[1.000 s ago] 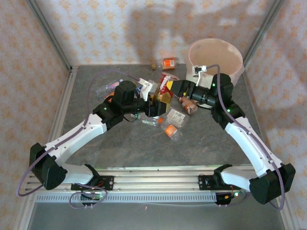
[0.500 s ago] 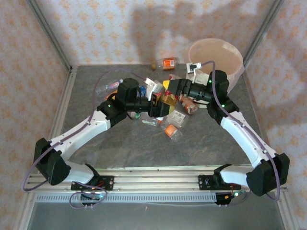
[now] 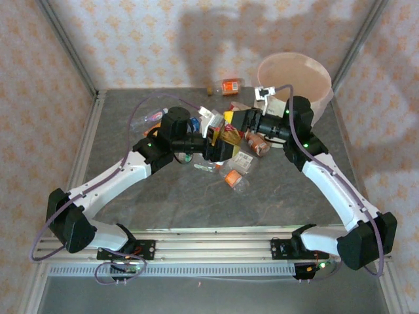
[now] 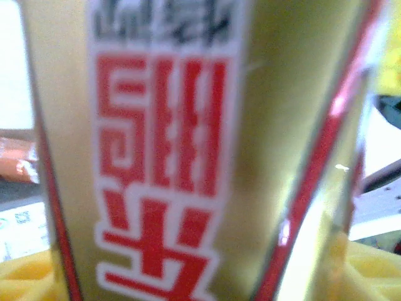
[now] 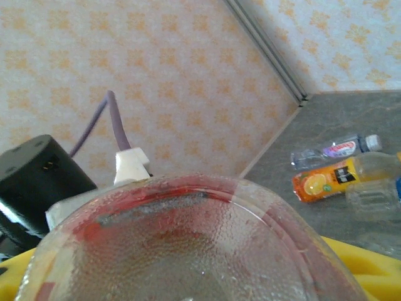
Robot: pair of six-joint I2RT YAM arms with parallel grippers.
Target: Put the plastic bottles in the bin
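Since a second ago the right arm has barely moved, and both pincers now meet left of the bin and nearer than it, a gold-and-red labelled bottle (image 3: 229, 131) raised between them above the other plastic bottles (image 3: 239, 163) on the table (image 3: 170, 203). Around it the left pincer (image 3: 219, 141) and the right pincer (image 3: 236, 120) each set yellow fingers (image 4: 22, 279) on either side, but which is clenched I cannot tell. It looks like a handover: the right must grip firmly, the left release, then the bottle goes back over the bin's rim.
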